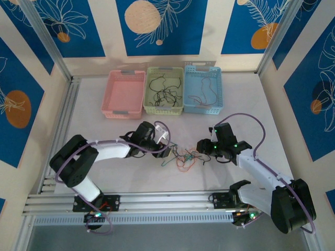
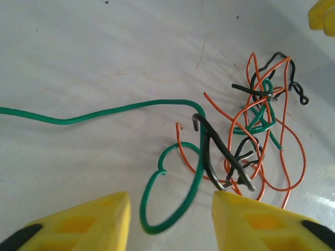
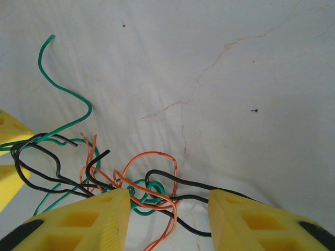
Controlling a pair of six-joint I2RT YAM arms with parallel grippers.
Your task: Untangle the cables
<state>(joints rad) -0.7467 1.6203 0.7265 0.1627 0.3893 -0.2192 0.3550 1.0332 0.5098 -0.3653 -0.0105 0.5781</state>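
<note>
Cables (image 1: 184, 157) lie tangled between left gripper (image 2: 170, 201) and right gripper (image 3: 168, 196), both half-open astride strands, gripping nothing.

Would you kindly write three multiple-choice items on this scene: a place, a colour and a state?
1. Where does the tangle of cables lie? A in the pink basket; B on the table between the left gripper and the right gripper; C on a basket's rim.
2. What colour is the long strand trailing off it? A blue; B white; C green.
3. How do the left gripper's jaws stand? A apart, a green loop between them; B shut on a black cable; C clamped on a basket.
B: it rests on the tabletop midway between them. C: the strand is green. A: gaps show beside the loop.
</note>
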